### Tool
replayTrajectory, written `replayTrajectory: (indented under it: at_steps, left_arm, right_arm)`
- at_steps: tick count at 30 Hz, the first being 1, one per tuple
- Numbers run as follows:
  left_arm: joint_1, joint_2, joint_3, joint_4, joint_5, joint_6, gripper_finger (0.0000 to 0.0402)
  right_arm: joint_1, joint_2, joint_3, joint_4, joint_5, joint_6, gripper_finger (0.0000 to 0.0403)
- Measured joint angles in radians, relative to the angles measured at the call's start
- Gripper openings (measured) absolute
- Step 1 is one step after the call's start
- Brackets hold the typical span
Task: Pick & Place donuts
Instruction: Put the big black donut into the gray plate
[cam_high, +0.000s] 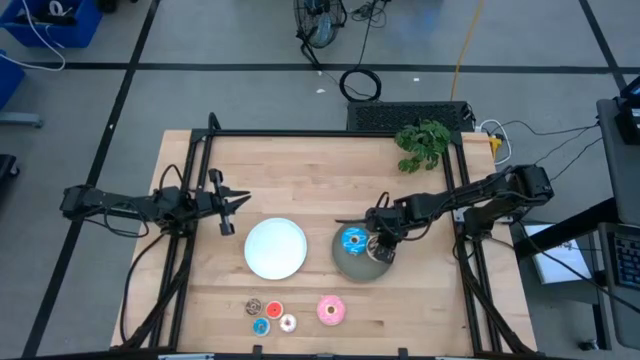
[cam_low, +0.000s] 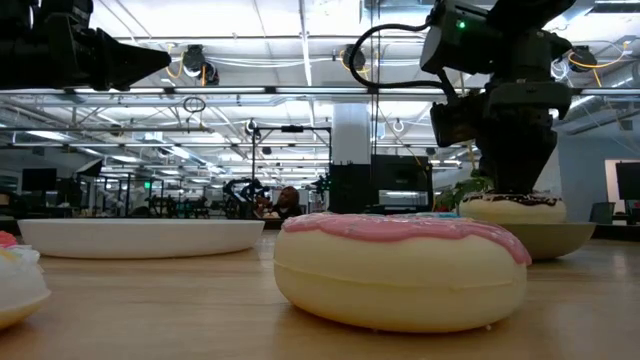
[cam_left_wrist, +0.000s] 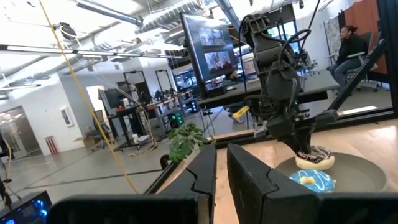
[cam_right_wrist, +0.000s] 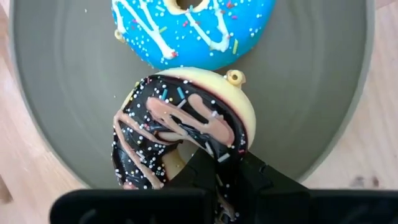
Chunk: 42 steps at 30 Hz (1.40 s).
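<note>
Right fingers (cam_right_wrist: 214, 171) pinch the brown donut's (cam_right_wrist: 180, 124) rim over the grey plate (cam_right_wrist: 62, 93); it looks light, soft, slightly slick. Left fingers (cam_left_wrist: 221, 171) nearly closed, empty.

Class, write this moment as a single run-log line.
right hand: shut on chocolate donut, over grey plate | blue donut: on grey plate | left hand: slightly open, idle | pink donut: on table

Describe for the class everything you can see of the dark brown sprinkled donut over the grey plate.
The dark brown donut is a toy ring with glossy chocolate icing, lighter brown drizzle, coloured sprinkles and a cream base. It sits tilted over the grey plate, close beside the blue donut. The right gripper is shut on its edge, fingers at the hole. Whether it rests on the plate cannot be told.
</note>
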<state>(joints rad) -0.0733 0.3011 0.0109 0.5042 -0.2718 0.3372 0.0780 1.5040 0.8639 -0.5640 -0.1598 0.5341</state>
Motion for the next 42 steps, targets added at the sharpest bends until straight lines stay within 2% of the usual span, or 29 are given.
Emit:
replayTrajectory:
  at_steps: [8, 13, 28, 32, 42]
  left_arm:
    - [0.000, 0.000, 0.000, 0.021, 0.000, 0.005, 0.0047]
    - [0.000, 0.000, 0.000, 0.021, 0.000, 0.006, 0.0047]
    - [0.000, 0.000, 0.000, 0.022, 0.000, 0.020, 0.0047]
    - [0.000, 0.000, 0.000, 0.019, 0.000, 0.020, 0.0047]
    - [0.000, 0.000, 0.000, 0.016, 0.000, 0.022, 0.0047]
  right_arm:
    - [0.001, 0.000, 0.002, 0.023, -0.083, 0.047, 0.0013]
    - [0.001, 0.001, 0.019, -0.010, -0.076, 0.057, 0.0013]
    - [0.008, 0.128, 0.024, 0.011, -0.016, 0.007, 0.0017]
    - [0.009, 0.118, 0.024, 0.023, 0.029, 0.000, 0.0040]
    - [0.009, 0.071, 0.055, 0.014, 0.037, -0.020, 0.0137]
